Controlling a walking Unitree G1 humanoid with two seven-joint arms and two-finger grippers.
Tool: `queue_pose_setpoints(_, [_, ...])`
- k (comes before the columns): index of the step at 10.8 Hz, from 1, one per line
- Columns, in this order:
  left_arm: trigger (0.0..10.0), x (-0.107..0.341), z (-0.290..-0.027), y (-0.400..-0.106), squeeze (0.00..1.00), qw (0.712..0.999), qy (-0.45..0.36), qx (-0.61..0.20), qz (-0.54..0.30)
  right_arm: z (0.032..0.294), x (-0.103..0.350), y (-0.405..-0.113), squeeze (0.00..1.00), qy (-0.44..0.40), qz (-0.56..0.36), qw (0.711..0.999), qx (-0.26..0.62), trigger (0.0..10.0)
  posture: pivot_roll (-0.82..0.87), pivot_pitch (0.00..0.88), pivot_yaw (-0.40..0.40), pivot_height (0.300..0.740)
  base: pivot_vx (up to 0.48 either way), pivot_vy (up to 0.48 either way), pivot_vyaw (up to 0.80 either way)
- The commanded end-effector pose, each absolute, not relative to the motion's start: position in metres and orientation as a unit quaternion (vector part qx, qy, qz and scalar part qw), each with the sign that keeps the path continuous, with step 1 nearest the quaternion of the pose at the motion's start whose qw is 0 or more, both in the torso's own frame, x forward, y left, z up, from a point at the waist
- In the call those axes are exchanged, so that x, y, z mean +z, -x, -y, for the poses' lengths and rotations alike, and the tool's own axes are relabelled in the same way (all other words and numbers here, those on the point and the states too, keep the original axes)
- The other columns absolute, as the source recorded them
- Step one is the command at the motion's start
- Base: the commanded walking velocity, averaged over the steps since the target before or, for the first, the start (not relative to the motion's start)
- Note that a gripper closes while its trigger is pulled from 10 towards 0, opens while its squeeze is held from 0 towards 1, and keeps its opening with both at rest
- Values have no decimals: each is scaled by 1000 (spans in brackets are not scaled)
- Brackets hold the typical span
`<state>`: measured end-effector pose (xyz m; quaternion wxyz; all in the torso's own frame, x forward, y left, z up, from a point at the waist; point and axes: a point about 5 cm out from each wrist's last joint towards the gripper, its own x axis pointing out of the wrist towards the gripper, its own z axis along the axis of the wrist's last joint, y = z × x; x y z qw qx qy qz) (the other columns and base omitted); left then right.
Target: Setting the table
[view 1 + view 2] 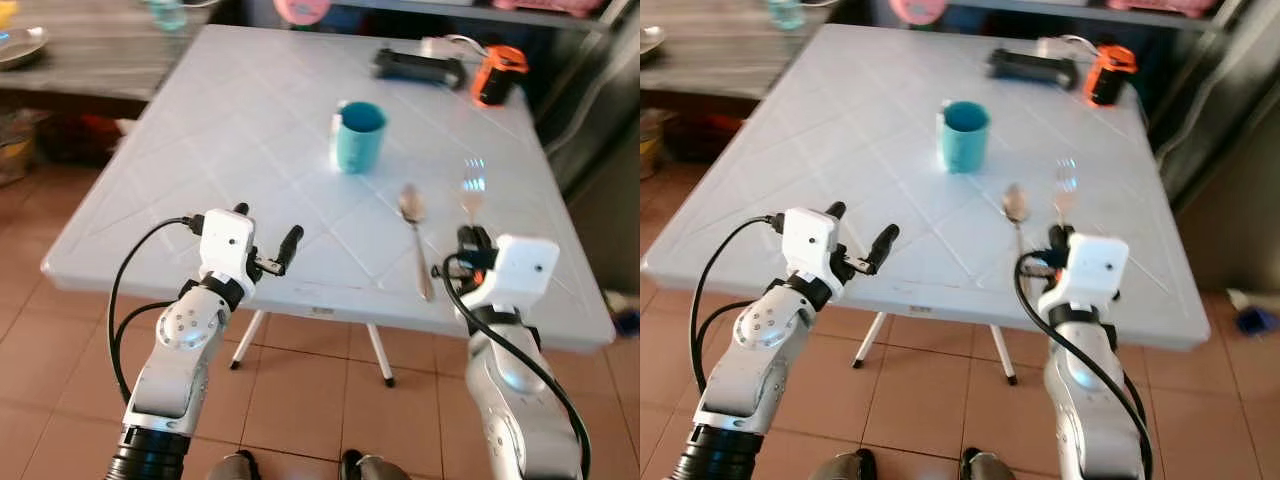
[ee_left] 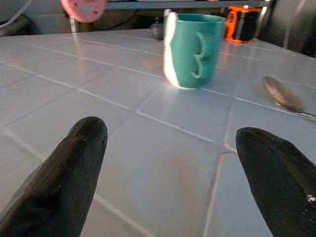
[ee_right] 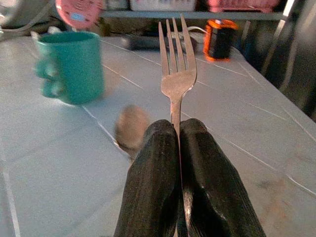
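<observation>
White plastic table [image 1: 200,150], diamond-ribbed top. Landmark: teal mug [image 1: 358,136], standing near the table's middle.

Fork [image 3: 177,74]: held by the right gripper [image 3: 178,148], fingers pressed together on the handle, tines pointing away toward the table's far edge. It sits on the robot's side of the mug and to its right, low over the surface; it doesn't touch the table.

Spoon [image 1: 414,225]: lies flat between mug and fork, bowl toward the mug, handle toward the near edge.

Left gripper [image 1: 265,240]: fingers spread wide, nothing between them, hovering at the near edge, left of the mug.

Handling, my guess: fork is light, stiff, smooth metal, liable to pivot in a narrow pinch. Mid-handle hold looks best.

Beyond the mug: a black case [image 1: 418,67] and an orange-black object [image 1: 498,75].
</observation>
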<state>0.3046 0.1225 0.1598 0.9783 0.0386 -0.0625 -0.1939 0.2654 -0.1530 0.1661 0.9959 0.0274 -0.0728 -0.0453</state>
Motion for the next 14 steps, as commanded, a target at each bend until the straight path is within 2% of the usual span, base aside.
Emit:
queue_pose_setpoints(1, [10000, 156, -120, -301, 0, 977, -41, -200, 58, 155, 171, -261, 0, -25, 89, 994, -55, 10000, 110, 157, -48, 740, 0, 480, -475])
queue_pose_setpoints(3, [10000, 155, -120, -302, 0, 977, -40, -200, 57, 156, 172, -261, 0, -27, 92, 994, -59, 10000, 111, 157, -48, 740, 0, 480, -453])
queue_pose_setpoints(8, [10000, 157, -120, -305, 0, 977, -42, -197, 63, 155, 175, -261, 0, -28, 101, 993, -62, 10000, 117, 152, -44, 740, 0, 480, 0])
queue_pose_setpoints(12, [10000, 168, -139, -320, 0, 990, -44, -99, 92, 158, 180, -262, 0, -14, 115, 992, -54, 10000, 138, 127, -69, 740, 0, 480, 0])
queue_pose_setpoints(14, [10000, 168, -140, -321, 0, 990, -45, -94, 93, 158, 181, -263, 0, -6, 118, 992, -51, 10000, 141, 123, -72, 740, 0, 480, 0])
